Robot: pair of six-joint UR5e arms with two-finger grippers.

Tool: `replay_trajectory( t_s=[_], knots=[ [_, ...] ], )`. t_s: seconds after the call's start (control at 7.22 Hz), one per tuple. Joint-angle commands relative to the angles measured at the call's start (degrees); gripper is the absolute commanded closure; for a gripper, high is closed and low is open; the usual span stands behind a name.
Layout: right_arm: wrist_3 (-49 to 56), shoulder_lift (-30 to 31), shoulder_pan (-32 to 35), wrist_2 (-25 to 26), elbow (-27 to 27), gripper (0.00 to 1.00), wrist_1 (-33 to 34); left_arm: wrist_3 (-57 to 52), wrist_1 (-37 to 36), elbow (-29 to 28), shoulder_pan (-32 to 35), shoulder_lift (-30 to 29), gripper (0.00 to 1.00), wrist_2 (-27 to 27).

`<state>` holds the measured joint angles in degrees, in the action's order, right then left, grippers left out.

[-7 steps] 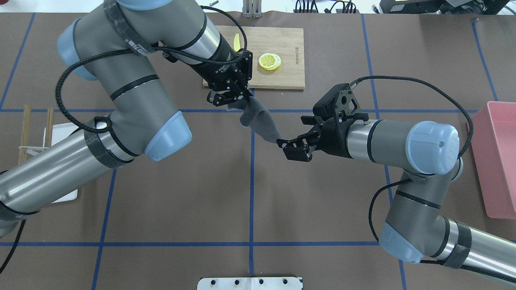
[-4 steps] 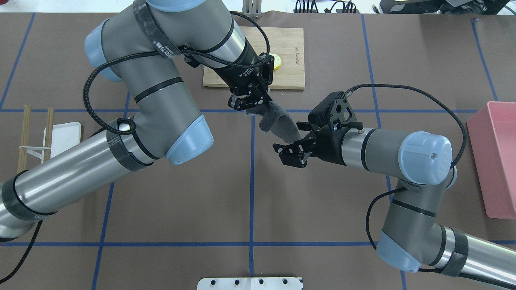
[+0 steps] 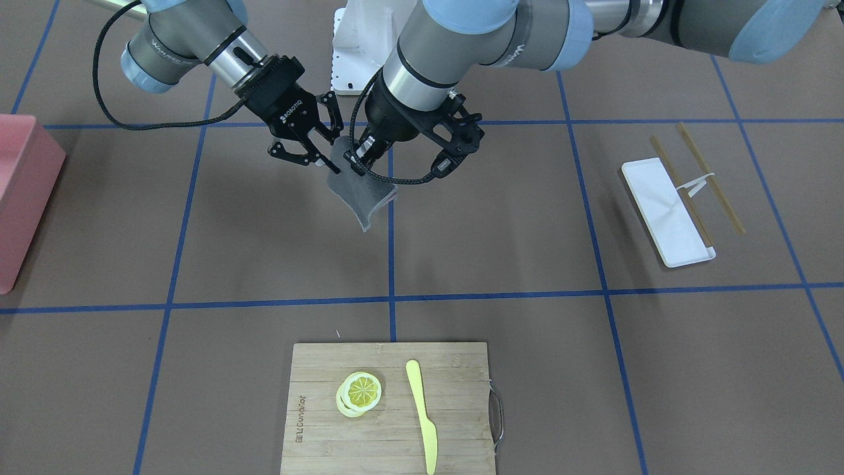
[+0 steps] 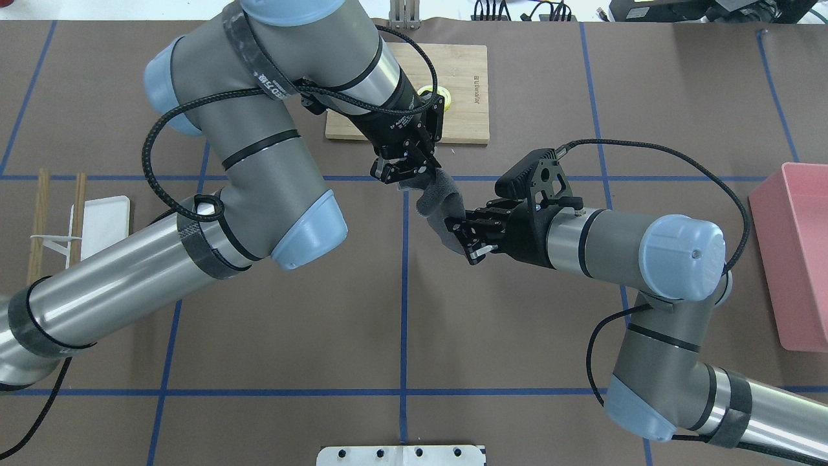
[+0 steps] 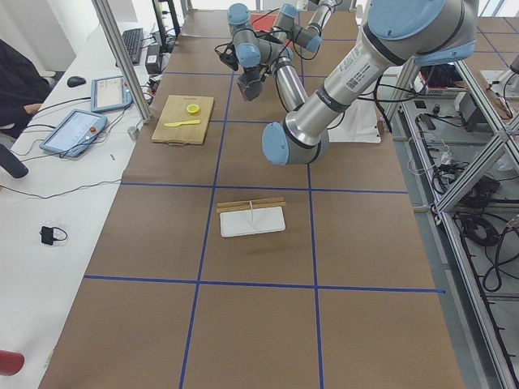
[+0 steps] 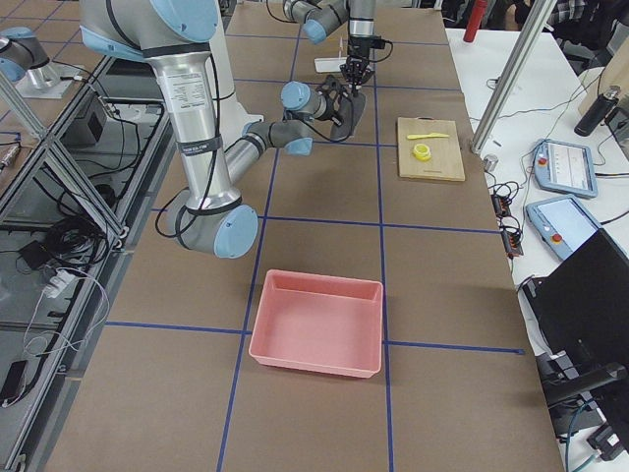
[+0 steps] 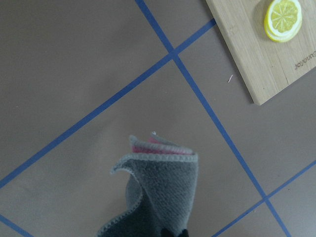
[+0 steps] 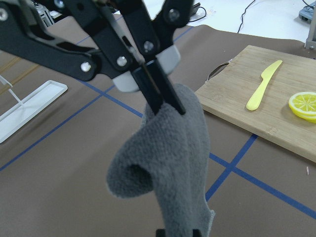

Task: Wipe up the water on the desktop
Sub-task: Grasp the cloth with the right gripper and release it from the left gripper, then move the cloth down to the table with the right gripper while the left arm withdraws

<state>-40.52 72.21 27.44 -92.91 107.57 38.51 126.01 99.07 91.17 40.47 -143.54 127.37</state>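
Observation:
A grey cloth (image 4: pixel 440 194) hangs above the brown desktop (image 4: pixel 517 323) near the central blue tape cross. My left gripper (image 4: pixel 414 178) is shut on the cloth's upper end. My right gripper (image 4: pixel 460 233) is closing on its lower end. The cloth bunches into a fold between them. The right wrist view shows the cloth (image 8: pixel 168 163) running from the left gripper's fingertips (image 8: pixel 163 98) down to its own fingers. The left wrist view shows the cloth (image 7: pixel 163 192) hanging over bare desktop. No water shows on the desktop in any view.
A bamboo cutting board (image 3: pixel 389 409) with lemon slices (image 3: pixel 359 390) and a yellow knife (image 3: pixel 422 415) lies at the far side. A pink bin (image 4: pixel 799 259) stands at the right edge. A white tray with chopsticks (image 3: pixel 666 211) lies at the left.
My left arm has carried the cloth's upper end right, toward the right gripper. My right gripper, open before, is closing on the cloth's lower end. The cloth now bunches.

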Motion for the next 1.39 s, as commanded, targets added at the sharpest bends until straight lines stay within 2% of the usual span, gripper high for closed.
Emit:
replay_trajectory(
  t_s=[0.0, 0.14, 0.28, 0.42, 0.55, 0.83, 0.97, 1.11, 1.25],
  knots=[
    [-1.04, -0.05, 0.16, -0.17, 0.1, 1.0, 0.16, -0.32, 0.07, -0.12, -0.12, 0.1, 1.0, -0.01],
    [-2.0, -0.05, 0.25, -0.43, 0.1, 1.0, 0.33, -0.85, 0.07, 0.14, -0.12, 0.19, 0.9, -0.19],
    [-2.01, 0.04, 0.51, -0.43, 0.1, 1.0, 0.59, -1.03, -0.02, 0.67, -0.04, 0.28, 0.24, -1.14],
    [-2.01, 0.13, 1.47, -1.04, 0.27, 1.0, 0.95, -1.03, -0.28, 1.72, -0.04, 0.54, 0.02, -4.98],
    [-2.01, 0.39, 4.35, -4.61, 0.71, 1.0, 2.69, -1.11, -3.77, 2.86, 0.49, 0.63, 0.01, -5.54],
    [-2.01, 0.65, 14.43, -16.45, 1.42, 1.0, 8.82, -7.06, -9.31, 8.29, 3.03, 3.68, 0.01, -5.46],
    [-1.93, 1.09, 20.75, -22.69, 1.42, 1.0, 14.25, -9.7, -9.6, 10.06, 4.26, 6.14, 0.01, -5.46],
    [-0.8, 1.62, 27.25, -28.76, 1.59, 1.0, 22.66, -14.25, -9.6, 11.82, 5.75, 8.87, 0.01, -5.55],
    [3.22, 4.41, 32.36, -32.56, 1.51, 1.0, 27.79, -17.69, -10.38, 14.27, 6.46, 11.68, 0.01, -5.55]
  ],
)
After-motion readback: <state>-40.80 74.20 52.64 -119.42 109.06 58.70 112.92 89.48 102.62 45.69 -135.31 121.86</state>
